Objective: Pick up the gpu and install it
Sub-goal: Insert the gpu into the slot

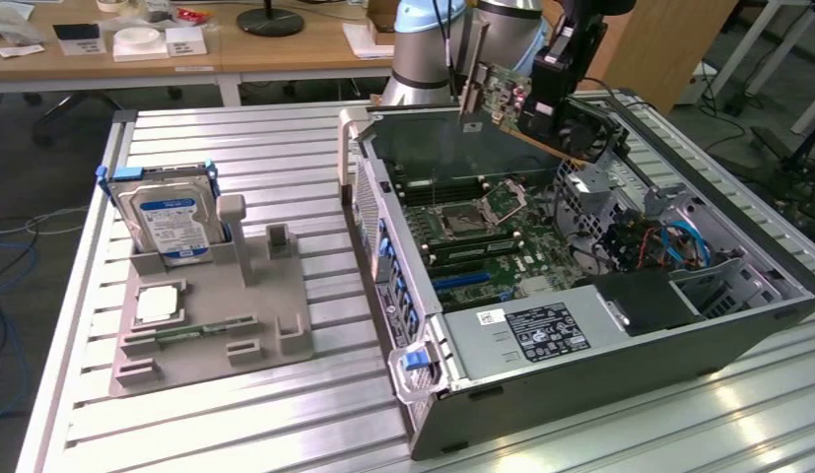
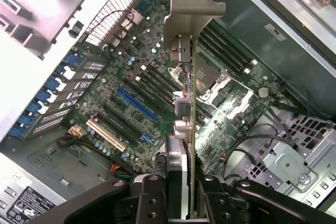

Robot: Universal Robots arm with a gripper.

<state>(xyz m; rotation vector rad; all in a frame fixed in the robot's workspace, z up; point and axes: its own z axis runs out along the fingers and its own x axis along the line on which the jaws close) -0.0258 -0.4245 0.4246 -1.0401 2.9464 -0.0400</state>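
The gpu (image 1: 532, 108) hangs in the air above the open computer case (image 1: 722, 335), tilted, with its metal bracket toward the exterior view's left. My gripper (image 1: 555, 77) is shut on its upper edge. In the wrist view the gpu (image 2: 185, 103) runs edge-on away from the gripper (image 2: 181, 192), its silver bracket at the far end, and the fingers (image 2: 152, 198) clamp it from both sides. Below it lies the motherboard (image 2: 131, 77) with a blue slot (image 2: 135, 103) and a white slot (image 2: 105, 135). The card is well clear of the board.
A grey fixture tray (image 1: 210, 315) on the exterior view's left holds a silver hard drive (image 1: 170, 222) standing upright and a green memory stick (image 1: 197, 328) lying flat. Inside the case are the power supply (image 1: 539, 335), blue cables (image 1: 677, 241) and the CPU socket (image 1: 466, 212).
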